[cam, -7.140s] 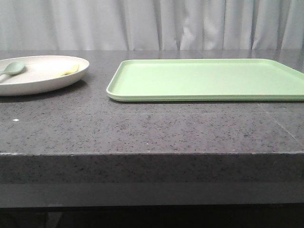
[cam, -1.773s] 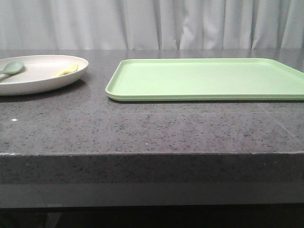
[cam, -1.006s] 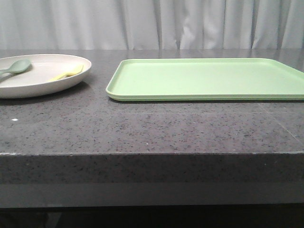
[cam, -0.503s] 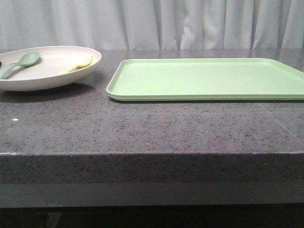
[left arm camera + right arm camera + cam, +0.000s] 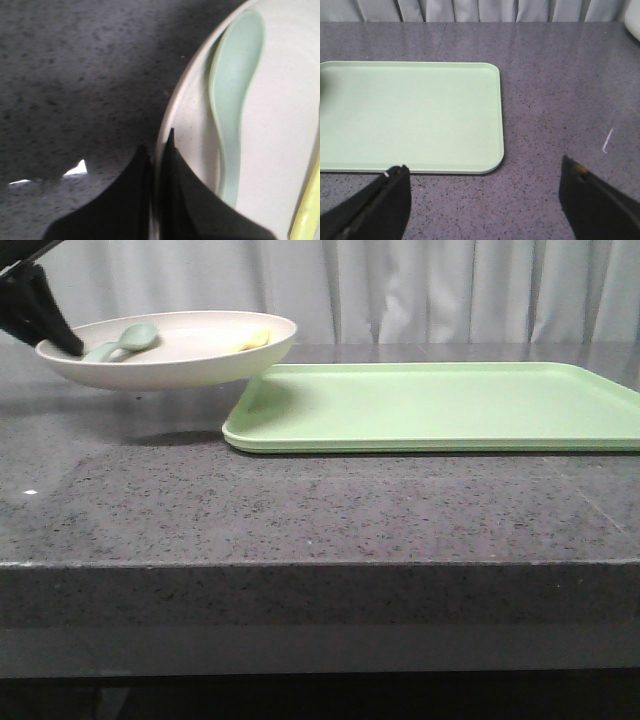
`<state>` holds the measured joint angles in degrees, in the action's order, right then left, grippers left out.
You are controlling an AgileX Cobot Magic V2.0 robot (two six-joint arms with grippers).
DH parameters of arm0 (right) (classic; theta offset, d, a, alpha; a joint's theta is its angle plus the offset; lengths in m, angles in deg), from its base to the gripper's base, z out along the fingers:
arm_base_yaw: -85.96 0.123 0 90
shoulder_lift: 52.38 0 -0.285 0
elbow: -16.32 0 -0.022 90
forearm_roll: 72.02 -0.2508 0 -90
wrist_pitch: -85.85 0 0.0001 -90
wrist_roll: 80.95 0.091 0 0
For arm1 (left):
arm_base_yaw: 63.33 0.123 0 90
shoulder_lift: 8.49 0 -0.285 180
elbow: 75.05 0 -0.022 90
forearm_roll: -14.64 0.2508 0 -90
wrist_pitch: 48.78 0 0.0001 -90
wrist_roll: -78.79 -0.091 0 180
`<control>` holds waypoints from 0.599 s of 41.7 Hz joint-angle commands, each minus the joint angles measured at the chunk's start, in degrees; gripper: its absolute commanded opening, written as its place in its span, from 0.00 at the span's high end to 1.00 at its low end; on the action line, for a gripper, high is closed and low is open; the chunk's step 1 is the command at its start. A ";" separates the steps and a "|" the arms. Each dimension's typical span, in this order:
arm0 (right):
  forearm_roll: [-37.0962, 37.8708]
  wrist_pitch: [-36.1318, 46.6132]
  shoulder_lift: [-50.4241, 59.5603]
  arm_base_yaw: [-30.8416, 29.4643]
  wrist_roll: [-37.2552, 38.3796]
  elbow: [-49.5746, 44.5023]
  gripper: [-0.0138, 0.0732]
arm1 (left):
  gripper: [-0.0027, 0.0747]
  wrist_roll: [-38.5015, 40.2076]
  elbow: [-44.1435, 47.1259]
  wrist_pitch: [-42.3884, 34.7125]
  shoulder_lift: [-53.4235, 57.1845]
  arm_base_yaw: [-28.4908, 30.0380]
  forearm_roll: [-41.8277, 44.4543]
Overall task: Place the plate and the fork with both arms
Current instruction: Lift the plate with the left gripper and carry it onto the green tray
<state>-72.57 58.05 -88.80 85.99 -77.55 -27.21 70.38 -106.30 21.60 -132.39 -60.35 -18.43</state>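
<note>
One plate (image 5: 185, 365), one fork (image 5: 252, 338), one spoon (image 5: 125, 340), one tray (image 5: 440, 405) and one table (image 5: 300, 510) are in view, together with two grippers. The plate is raised clear of the table, with its shadow on the stone below it, and its right rim overhangs the near-left corner of the tray without touching it. The left gripper (image 5: 62, 338) holds the plate at the left rim; in the left wrist view the two dark fingers (image 5: 172, 180) are pressed onto the rim (image 5: 172, 105), one inside and one outside the plate. The plate contains two items: the grey-green spoon lies in the left part, close to the gripped rim, and the pale-yellow fork lies in the right part, near the far rim. The two utensils are well apart. The tray is a light-green rectangle with a low raised lip and rounded corners, lying flat on the table; nothing lies on its visible surface. In the right wrist view the right gripper (image 5: 490, 197) hovers over bare stone beside one short edge of the tray, its fingers spread wide and holding nothing. A broad strip of table runs between the tray and the table's front edge.
</note>
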 commanded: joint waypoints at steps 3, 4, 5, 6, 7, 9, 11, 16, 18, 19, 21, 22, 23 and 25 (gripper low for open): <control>0.55 4.58 -0.52 0.06 -0.22 1.87 0.12 | 0.99 8.41 -6.26 -0.60 3.93 -5.57 -0.64; 0.55 4.58 -0.52 0.06 -0.22 1.87 0.12 | 0.99 9.44 -6.79 -0.89 3.93 -6.71 0.19; 0.55 4.58 -0.52 0.06 -0.22 1.87 0.12 | 0.99 10.59 -7.45 -1.17 3.79 -7.55 0.81; 0.55 4.58 -0.52 0.06 -0.22 1.87 0.12 | 0.99 11.52 -7.97 -1.16 3.65 -8.35 1.33; 0.55 4.58 -0.52 0.06 -0.22 1.87 0.12 | 0.99 12.31 -8.54 -1.16 3.36 -9.46 1.99; 0.55 4.58 -0.52 0.06 -0.22 1.87 0.12 | 0.99 14.13 -9.95 -1.16 2.72 -11.40 3.10; 0.55 4.58 -0.52 0.06 -0.22 1.87 0.12 | 0.99 16.20 -11.33 -1.27 2.06 -12.92 3.82; 0.55 4.59 -0.52 0.06 -0.22 1.87 0.12 | 0.99 20.07 -15.03 -1.44 -0.39 -17.24 5.84; 0.55 4.59 -0.52 0.06 -0.22 1.87 0.12 | 0.99 21.31 -16.92 -1.08 -1.97 -18.82 6.07; 0.55 4.59 -0.52 0.06 -0.22 1.87 0.12 | 0.99 21.81 -17.97 -1.08 -2.57 -19.74 6.07; 0.55 4.59 -0.52 0.06 -0.22 1.87 0.12 | 0.99 22.63 -19.60 -1.08 -3.95 -21.10 6.07; 0.55 4.59 -0.52 0.06 -0.22 1.87 0.12 | 0.99 23.43 -20.77 -1.08 -4.53 -21.94 6.32; 0.55 4.59 -0.52 0.06 -0.22 1.87 0.12 | 0.99 24.01 -21.68 -1.08 -5.36 -22.79 6.70; 0.55 4.59 -0.52 0.06 -0.22 1.87 0.12 | 0.99 25.53 -23.78 -1.08 -6.62 -24.05 7.79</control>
<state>-72.57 58.05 -88.80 85.99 -77.55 -27.21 92.36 -124.93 22.59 -140.88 -81.84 -9.12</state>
